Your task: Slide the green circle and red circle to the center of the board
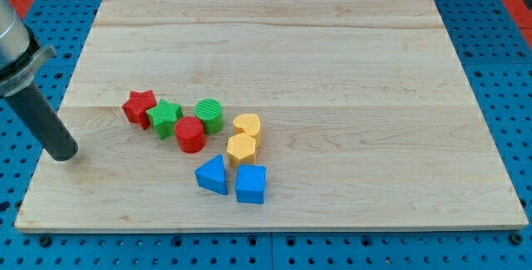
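Jaws are absent: your rod's tip (63, 155) rests at the frame's left, well apart from the green circle (209, 115) and red circle (190, 134), both left of center, unmoved by appearance.

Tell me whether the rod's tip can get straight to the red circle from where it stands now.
Probably not straight. My tip stands at the board's left edge, and the red star block and green star block lie between it and the red circle block. Coming from the view's bottom looks free.
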Robot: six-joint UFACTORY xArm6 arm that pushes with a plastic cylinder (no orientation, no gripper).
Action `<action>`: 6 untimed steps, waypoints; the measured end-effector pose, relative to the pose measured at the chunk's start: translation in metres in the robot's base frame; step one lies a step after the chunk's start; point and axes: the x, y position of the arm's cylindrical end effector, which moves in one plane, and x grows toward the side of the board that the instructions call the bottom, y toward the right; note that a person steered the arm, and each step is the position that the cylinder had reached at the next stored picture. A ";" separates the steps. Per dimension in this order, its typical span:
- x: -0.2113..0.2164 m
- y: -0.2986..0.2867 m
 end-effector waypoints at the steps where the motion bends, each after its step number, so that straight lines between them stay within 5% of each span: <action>1: 0.002 0.004; 2: 0.026 0.063; 4: -0.023 0.172; 6: -0.090 0.212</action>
